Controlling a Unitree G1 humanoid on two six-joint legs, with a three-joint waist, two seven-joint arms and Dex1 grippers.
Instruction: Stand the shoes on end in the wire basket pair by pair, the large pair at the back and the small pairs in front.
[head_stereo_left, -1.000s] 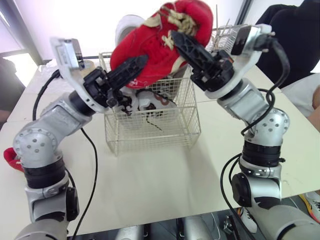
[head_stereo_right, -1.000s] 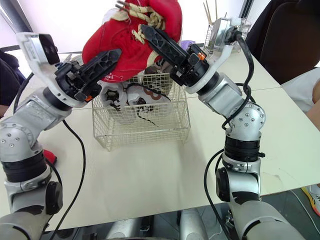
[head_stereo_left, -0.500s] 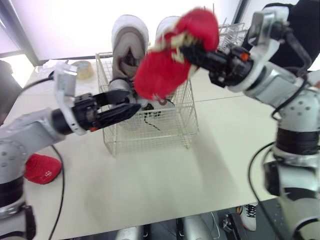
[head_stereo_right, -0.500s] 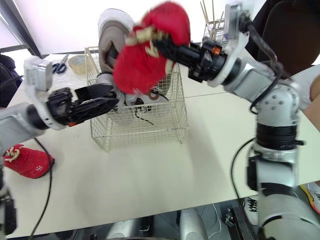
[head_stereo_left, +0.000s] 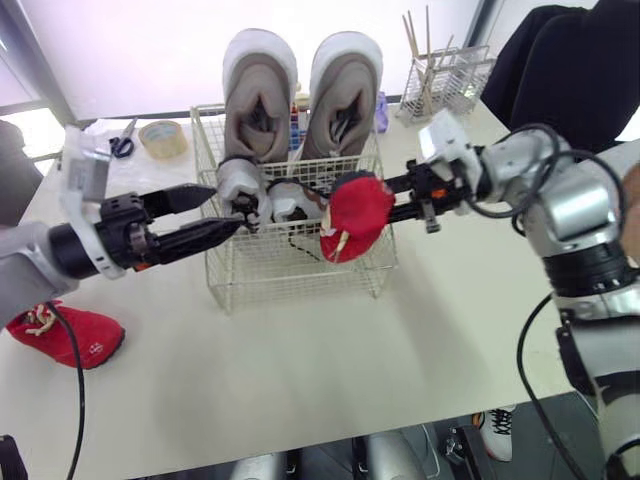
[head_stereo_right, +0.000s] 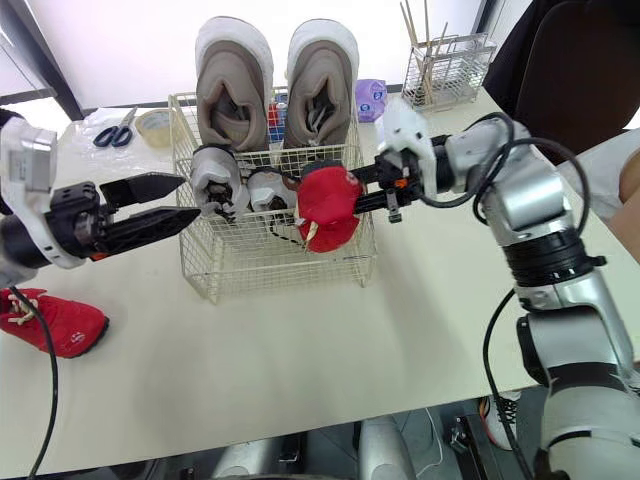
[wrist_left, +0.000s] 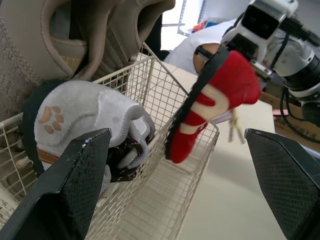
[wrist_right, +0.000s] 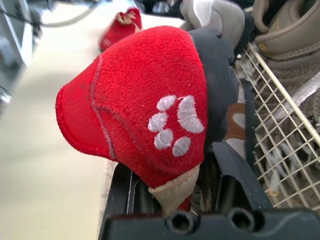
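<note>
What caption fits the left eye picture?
Right gripper holds a small red shoe at the rim of the wire basket.

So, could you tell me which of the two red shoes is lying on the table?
The red shoe at the robot's far left; the other red shoe hangs in the right gripper at the wire basket.

No text seems legible; the red shoe (wrist_right: 125, 95) bears a paw emblem (wrist_right: 176, 125).

On the table (head_stereo_left: 330, 370) a wire basket (head_stereo_left: 300, 275) is set, with a red shoe (head_stereo_left: 62, 333) laid well apart at its left. A tape roll (head_stereo_left: 163, 138), scissors (head_stereo_left: 122, 144) and a stick rack (head_stereo_left: 447, 78) are placed behind.
</note>
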